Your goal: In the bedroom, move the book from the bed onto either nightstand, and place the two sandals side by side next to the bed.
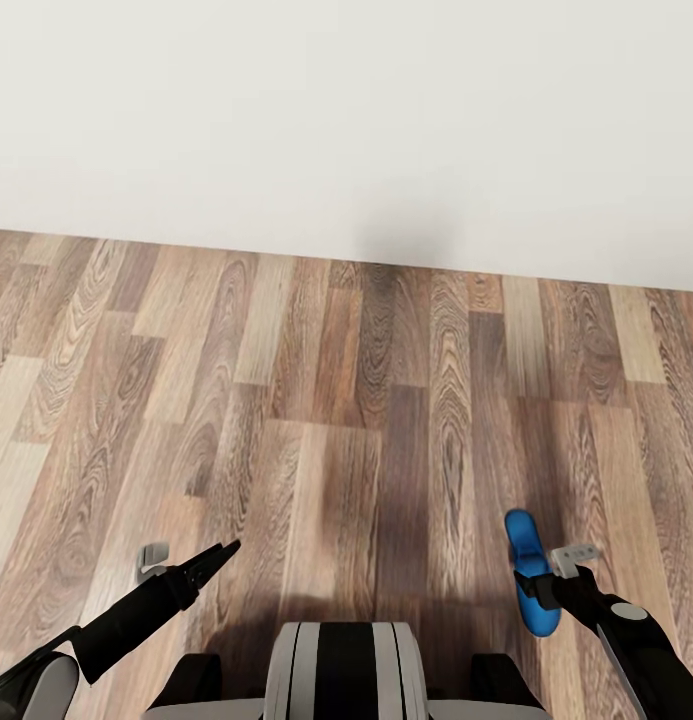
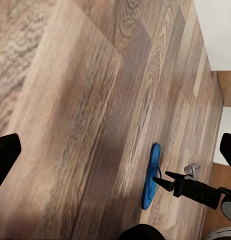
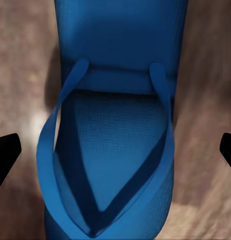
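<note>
- One blue sandal (image 1: 531,585) is lying flat on the wood-plank floor (image 1: 316,400) at the near right, its length running near to far, well short of the white wall (image 1: 346,110) at the far side.
- The right claw (image 1: 556,580) is hovering just over the sandal, its two dark fingertips (image 3: 6,152) spread wide on either side of the straps (image 3: 103,150); it is released and gripping nothing.
- The left claw (image 1: 221,555) is hanging at the near left over bare floor; its fingertips (image 2: 5,155) are standing apart and holding nothing.
- The sandal looks light, thin and bendy, with a textured sole that should not slip.
- Judging from its shape, the sole's edges or the strap junction near the toe are offering the best hold; a pinch across the sole's width seems safest.
</note>
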Available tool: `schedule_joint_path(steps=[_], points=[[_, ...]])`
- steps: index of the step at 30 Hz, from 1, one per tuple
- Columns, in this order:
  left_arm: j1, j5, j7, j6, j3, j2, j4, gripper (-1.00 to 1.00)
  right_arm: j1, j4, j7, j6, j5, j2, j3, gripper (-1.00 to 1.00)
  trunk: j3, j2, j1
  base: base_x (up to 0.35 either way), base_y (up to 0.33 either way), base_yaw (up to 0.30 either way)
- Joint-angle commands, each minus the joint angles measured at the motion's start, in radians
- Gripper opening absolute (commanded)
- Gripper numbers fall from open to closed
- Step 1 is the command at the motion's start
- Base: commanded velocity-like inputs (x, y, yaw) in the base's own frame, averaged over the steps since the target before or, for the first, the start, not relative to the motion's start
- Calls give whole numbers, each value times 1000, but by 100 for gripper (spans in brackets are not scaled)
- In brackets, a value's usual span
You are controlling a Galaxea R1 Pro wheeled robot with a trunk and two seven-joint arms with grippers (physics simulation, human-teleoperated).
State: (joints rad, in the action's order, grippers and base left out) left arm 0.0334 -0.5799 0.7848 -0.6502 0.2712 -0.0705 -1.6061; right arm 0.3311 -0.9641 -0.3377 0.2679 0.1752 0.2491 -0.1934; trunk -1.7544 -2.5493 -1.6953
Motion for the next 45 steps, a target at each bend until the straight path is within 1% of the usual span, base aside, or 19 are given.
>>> schedule_joint_path(steps=[1, 10, 17, 24, 29, 45], points=[[0, -5, 1, -7, 1, 0, 0, 100, 0, -2, -9, 4, 10, -1, -3, 100, 0, 0, 0, 69, 0, 0], [0, -5, -1, -7, 0, 0, 1, 100, 0, -2, -8, 3, 10, -1, -3, 100, 0, 0, 0, 18, 0, 0], [0, -7, -1, -8, 0, 0, 3, 100, 0, -2, -9, 4, 10, -1, -3, 100, -28, -2, -3, 0, 0, 0], [0, -6, 0, -8, 0, 0, 2, 100, 0, -2, -8, 4, 10, -1, -3, 100, -28, -2, -3, 0, 0, 0], [0, -6, 1, -8, 0, 0, 2, 100, 0, -2, -8, 4, 10, -1, -3, 100, -47, -3, -5, 0, 0, 0], [0, -6, 1, -8, 0, 1, 2, 100, 0, -2, -8, 4, 10, -1, -3, 100, -47, -3, -5, 0, 0, 0]])
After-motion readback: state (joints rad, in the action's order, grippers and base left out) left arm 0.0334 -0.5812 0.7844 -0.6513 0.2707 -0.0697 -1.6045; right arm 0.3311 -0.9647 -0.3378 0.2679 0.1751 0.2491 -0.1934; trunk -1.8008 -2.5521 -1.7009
